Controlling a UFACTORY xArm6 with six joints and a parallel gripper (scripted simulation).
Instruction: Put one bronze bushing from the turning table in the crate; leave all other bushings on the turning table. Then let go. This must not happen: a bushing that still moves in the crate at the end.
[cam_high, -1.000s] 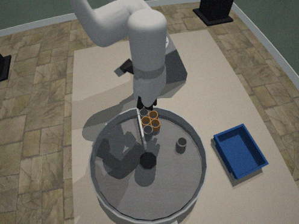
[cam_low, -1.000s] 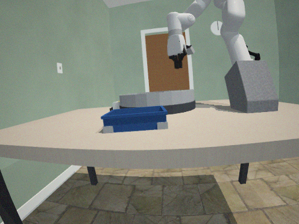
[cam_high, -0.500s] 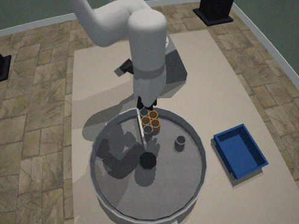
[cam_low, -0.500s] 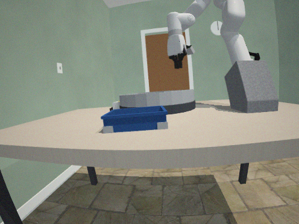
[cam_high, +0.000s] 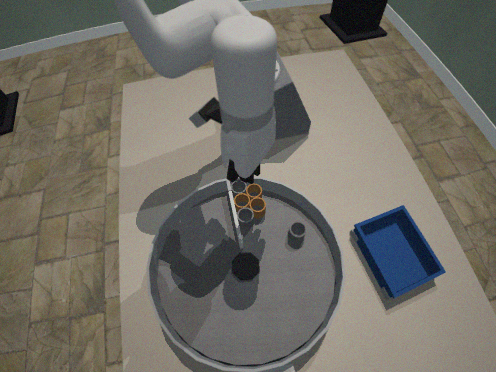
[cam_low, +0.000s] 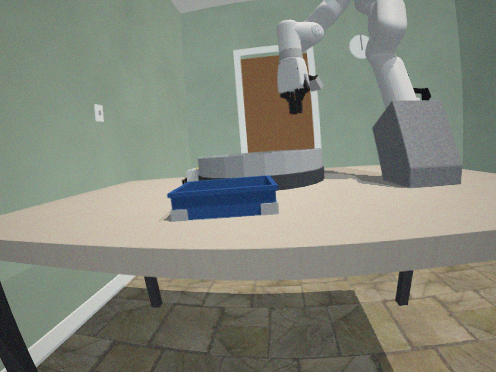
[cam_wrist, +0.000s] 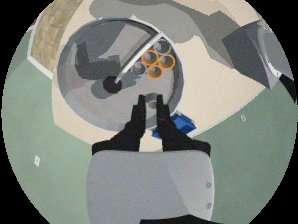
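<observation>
Three bronze bushings (cam_high: 251, 199) stand packed in a cluster with two grey bushings (cam_high: 245, 215) at the far edge of the grey turning table (cam_high: 245, 270); the cluster also shows in the wrist view (cam_wrist: 158, 64). A third grey bushing (cam_high: 297, 231) stands alone to the right. My gripper (cam_high: 243, 175) (cam_low: 296, 106) hangs high above the table's far rim, near the cluster, and points down. Its fingers are nearly closed with nothing between them. The blue crate (cam_high: 398, 251) sits empty on the table top to the right of the turning table.
A thin white divider bar (cam_high: 234, 212) runs from the rim to a black hub (cam_high: 245, 266) at the turning table's centre. The turning table has a raised rim (cam_low: 260, 167). The arm's grey base block (cam_low: 417, 145) stands behind it.
</observation>
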